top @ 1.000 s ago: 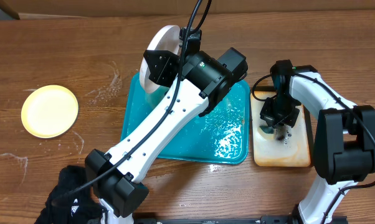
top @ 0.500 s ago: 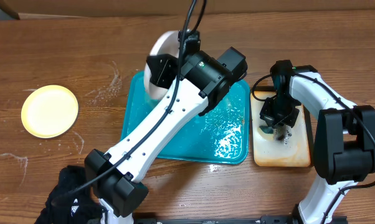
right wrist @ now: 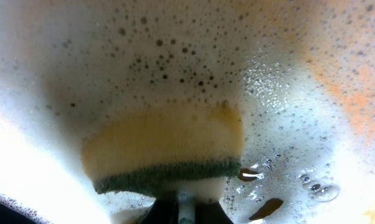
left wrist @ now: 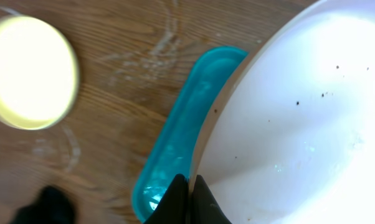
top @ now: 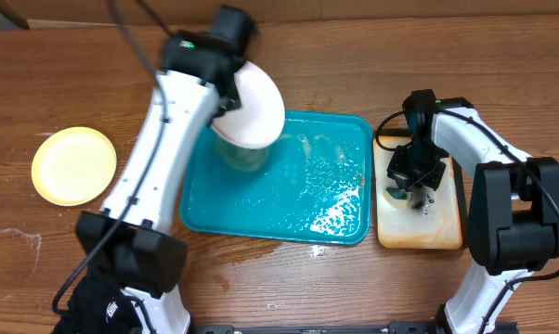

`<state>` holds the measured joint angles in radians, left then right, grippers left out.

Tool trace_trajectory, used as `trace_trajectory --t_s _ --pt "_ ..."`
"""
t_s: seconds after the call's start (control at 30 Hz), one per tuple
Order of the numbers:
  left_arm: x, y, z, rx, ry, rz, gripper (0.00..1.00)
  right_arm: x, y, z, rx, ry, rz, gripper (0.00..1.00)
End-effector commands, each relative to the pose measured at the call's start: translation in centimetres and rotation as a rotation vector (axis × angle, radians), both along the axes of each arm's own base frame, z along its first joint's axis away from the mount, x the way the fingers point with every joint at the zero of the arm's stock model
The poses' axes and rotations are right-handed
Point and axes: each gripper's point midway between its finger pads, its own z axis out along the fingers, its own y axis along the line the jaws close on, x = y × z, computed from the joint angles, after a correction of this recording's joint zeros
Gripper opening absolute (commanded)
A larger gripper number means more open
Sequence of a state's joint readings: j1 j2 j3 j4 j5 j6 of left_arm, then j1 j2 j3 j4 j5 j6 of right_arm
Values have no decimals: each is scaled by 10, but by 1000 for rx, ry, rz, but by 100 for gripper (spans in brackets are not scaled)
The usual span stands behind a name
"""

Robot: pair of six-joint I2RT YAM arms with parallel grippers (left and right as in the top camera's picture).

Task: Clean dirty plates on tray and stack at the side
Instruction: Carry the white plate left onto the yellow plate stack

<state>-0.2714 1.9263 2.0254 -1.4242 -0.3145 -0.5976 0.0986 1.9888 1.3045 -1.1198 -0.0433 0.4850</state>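
Observation:
My left gripper [left wrist: 189, 194] is shut on the rim of a white plate [left wrist: 299, 124] with small dark specks. Overhead, this plate [top: 256, 109] hangs tilted above the back left corner of the wet teal tray [top: 340, 153], whose rim [left wrist: 181, 130] shows beside it in the left wrist view. A pale round shape [top: 235, 156] lies on the tray, partly under the held plate. A pale yellow plate [top: 73, 165] [left wrist: 27, 71] rests on the table to the left. My right gripper [top: 414, 188] [right wrist: 181, 210] is shut on a yellow and green sponge [right wrist: 166, 146] pressed into foam.
A cream tray [top: 447, 232] full of soapy foam sits right of the teal tray, under the right gripper. A black cloth [top: 98, 297] [left wrist: 44, 205] lies at the front left. Water smears mark the wood near the teal tray's front edge [top: 317, 249].
My left arm has swung over to the left, and the white plate it holds has come down and forward over the tray's corner. The right arm and sponge have not moved.

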Motion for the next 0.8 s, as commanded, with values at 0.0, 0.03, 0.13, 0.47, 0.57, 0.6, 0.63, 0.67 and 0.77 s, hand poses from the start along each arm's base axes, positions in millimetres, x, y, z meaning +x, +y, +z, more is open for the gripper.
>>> trace_trajectory --t_s 0.0,0.03,0.13,0.47,0.57,0.6,0.63,0.67,0.77 --pt "4 -2 6 -210 8 -50 5 -16 8 -10 43 59 2 4" --pt "6 11 6 -214 8 -29 5 -16 8 -10 44 60 2 4" --pt "6 46 0 -234 19 31 5 -17 8 -10 43 63 2 4" --pt "-7 130 -72 -530 29 200 5 -19 8 -9 42 74 2 4" --pt "-23 156 -97 -594 9 272 5 -19 8 -9 42 74 2 4" --pt "-30 166 -104 -602 2 304 4 -19 8 -9 42 75 2 4" --pt "-38 176 -110 -613 -10 335 4 -20 8 -9 42 76 2 4" --pt "-45 185 -114 -618 -25 359 5 -20 8 -9 41 78 2 4" --pt "-67 215 -119 -634 -89 443 4 -21 8 -9 41 82 1 4"
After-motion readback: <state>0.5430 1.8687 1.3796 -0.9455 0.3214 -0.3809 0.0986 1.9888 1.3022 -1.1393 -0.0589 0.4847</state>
